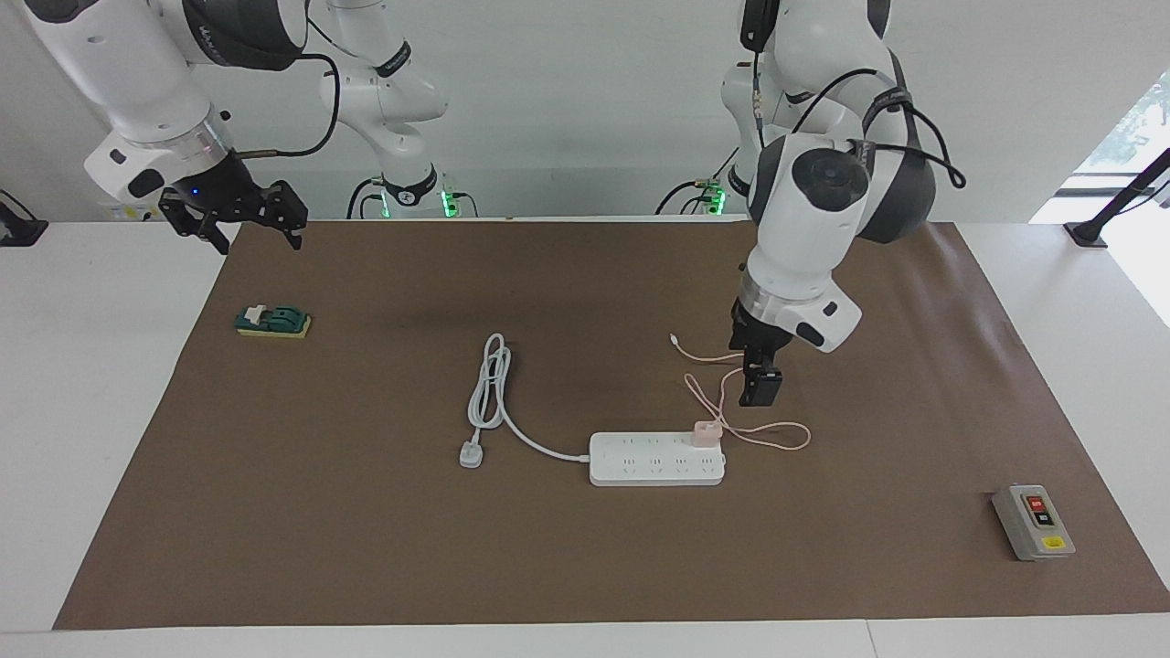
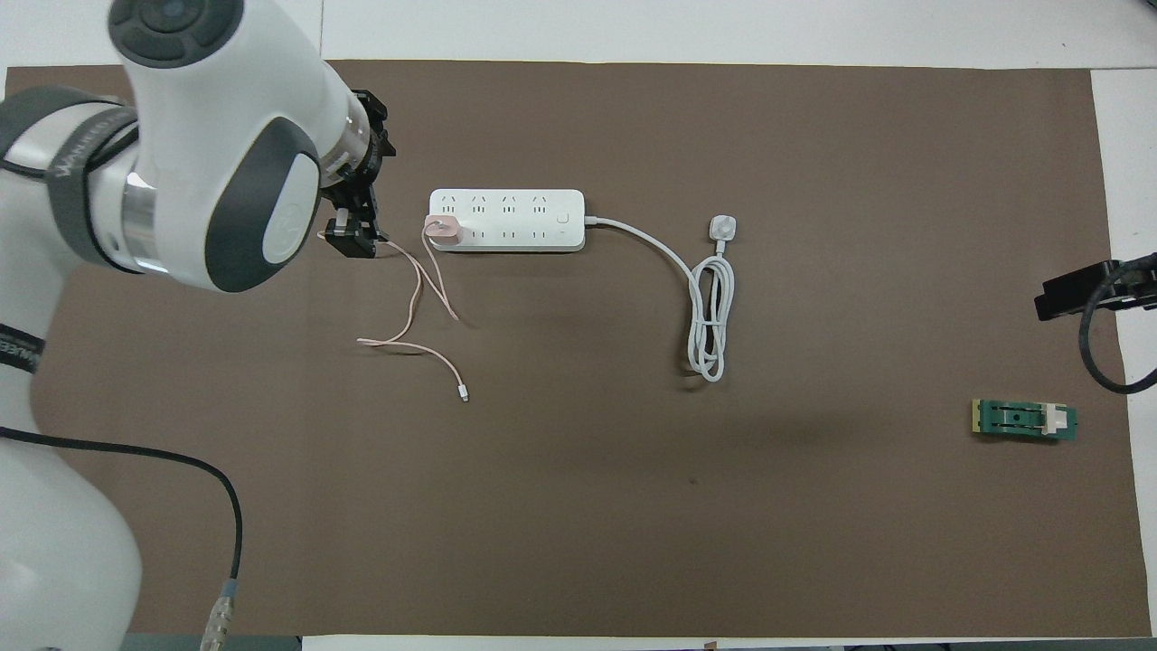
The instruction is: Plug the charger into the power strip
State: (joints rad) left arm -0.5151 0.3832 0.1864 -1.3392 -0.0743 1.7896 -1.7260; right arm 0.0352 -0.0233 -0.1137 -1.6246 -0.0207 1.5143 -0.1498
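charger (image 1: 705, 433): sits plugged into the power strip (image 1: 656, 459), at the socket on the left arm's end; its pink cable (image 1: 766, 437) trails loose on the mat

left gripper (image 1: 760, 391): hangs in the air at about 1 o'clock from the charger in the facing view, holding nothing; its fingers are wide open

right gripper (image 1: 239, 219): fingers spread wide, empty, waiting over the mat's edge at the right arm's end

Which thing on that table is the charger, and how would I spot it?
Find the long white power strip mid-mat. At its end toward the left arm's side stands the charger, plugged in. It is a small pale-pink cube trailing a thin pink cable, unlike the strip's thick white cord.
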